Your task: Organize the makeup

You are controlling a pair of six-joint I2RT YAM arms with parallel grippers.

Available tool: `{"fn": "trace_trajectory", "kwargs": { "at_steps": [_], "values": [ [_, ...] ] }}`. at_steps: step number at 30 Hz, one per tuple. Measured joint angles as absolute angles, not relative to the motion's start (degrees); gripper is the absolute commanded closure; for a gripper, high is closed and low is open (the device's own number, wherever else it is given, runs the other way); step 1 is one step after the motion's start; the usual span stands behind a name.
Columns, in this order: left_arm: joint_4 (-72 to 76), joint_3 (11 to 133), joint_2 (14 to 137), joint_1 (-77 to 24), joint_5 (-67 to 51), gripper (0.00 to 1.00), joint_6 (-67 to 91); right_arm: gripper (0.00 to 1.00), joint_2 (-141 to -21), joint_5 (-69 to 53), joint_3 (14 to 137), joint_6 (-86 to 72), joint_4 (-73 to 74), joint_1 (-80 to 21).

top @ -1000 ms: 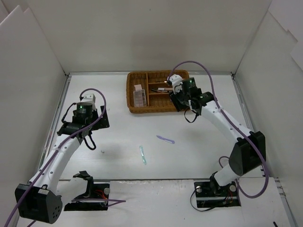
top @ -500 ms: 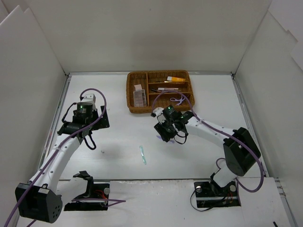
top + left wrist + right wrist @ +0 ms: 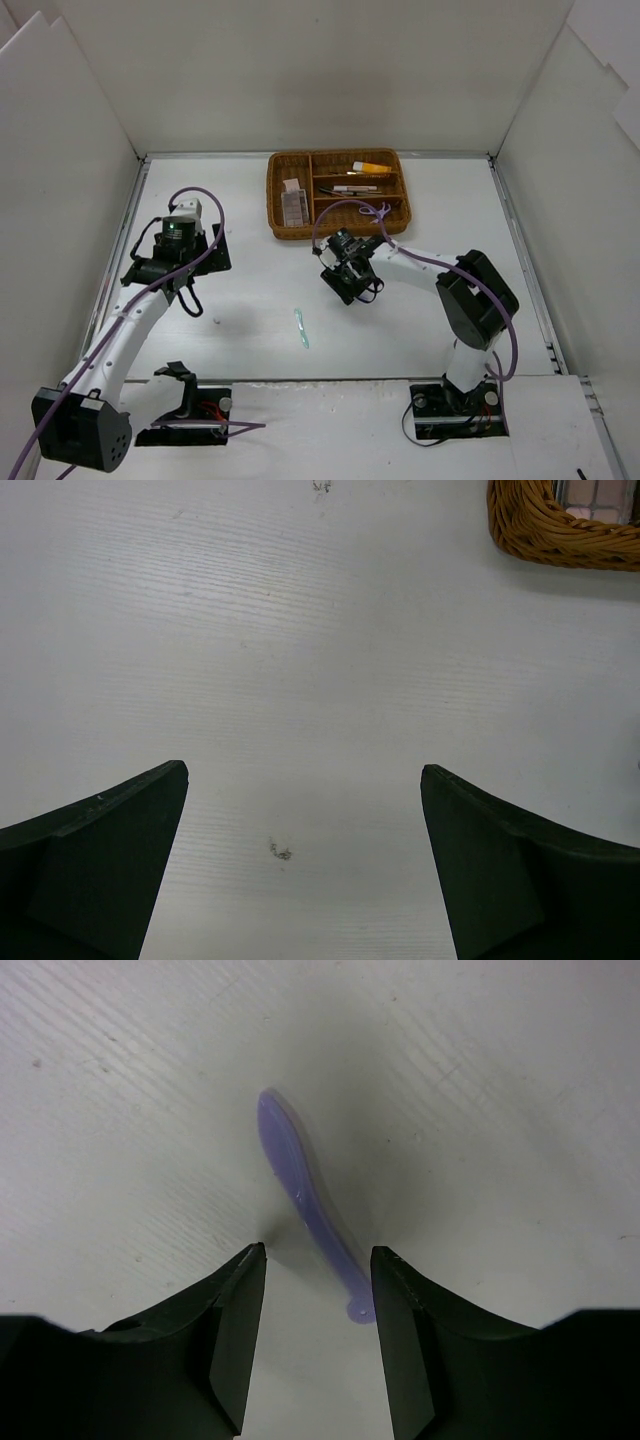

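A lilac plastic tool lies flat on the white table. My right gripper is open just above it, and the tool's thin handle end sits between the two fingers, untouched. From the top view the right gripper hides this tool. A mint tool lies on the table to its lower left. The wicker tray at the back holds an orange tube, a palette and thin pencils. My left gripper hangs open over bare table, holding nothing.
White walls enclose the table on the left, back and right. A corner of the wicker tray shows at the upper right of the left wrist view. The arm bases sit at the near edge.
My right arm has swung from over the tray down and left to the lilac tool on the table. The left arm has not moved.
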State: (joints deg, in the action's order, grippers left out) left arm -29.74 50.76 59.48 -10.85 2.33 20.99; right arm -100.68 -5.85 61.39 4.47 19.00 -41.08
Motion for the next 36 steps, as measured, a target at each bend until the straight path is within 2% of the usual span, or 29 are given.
{"fn": "trace_trajectory", "kwargs": {
  "at_steps": [5,7,8,9,11,18,23,30,36],
  "values": [
    [-29.7,50.8,59.5,-10.9,2.3,0.03,21.0,0.61,-102.2,-5.1,62.2,4.5,20.5,-41.1],
    [-29.7,50.8,59.5,-10.9,2.3,0.03,21.0,0.72,-102.7,-5.3,62.7,4.7,21.3,-41.1],
    [-29.7,50.8,59.5,-10.9,2.3,0.03,21.0,0.81,-103.0,-5.5,63.1,4.9,21.8,-41.1],
    [-29.7,50.8,59.5,-10.9,2.3,0.03,21.0,0.94,-103.4,-5.7,63.4,5.1,22.1,-41.1],
    [-29.7,50.8,59.5,-10.9,2.3,0.03,21.0,1.0,-103.9,-6.2,64.3,5.3,23.0,-41.1],
    [-29.7,50.8,59.5,-10.9,2.3,0.03,21.0,1.0,-104.0,-6.5,66.6,6.9,25.3,-41.5],
    [-29.7,50.8,59.5,-10.9,2.3,0.03,21.0,1.0,-101.6,-3.6,74.3,12.0,26.4,-41.4],
    [-29.7,50.8,59.5,-10.9,2.3,0.03,21.0,1.0,-99.9,1.3,87.5,28.9,26.0,-38.8],
    [-29.8,50.8,59.4,-10.9,2.3,0.03,21.0,1.0,-106.2,4.0,95.0,42.5,26.0,-35.9]
  ]
}}
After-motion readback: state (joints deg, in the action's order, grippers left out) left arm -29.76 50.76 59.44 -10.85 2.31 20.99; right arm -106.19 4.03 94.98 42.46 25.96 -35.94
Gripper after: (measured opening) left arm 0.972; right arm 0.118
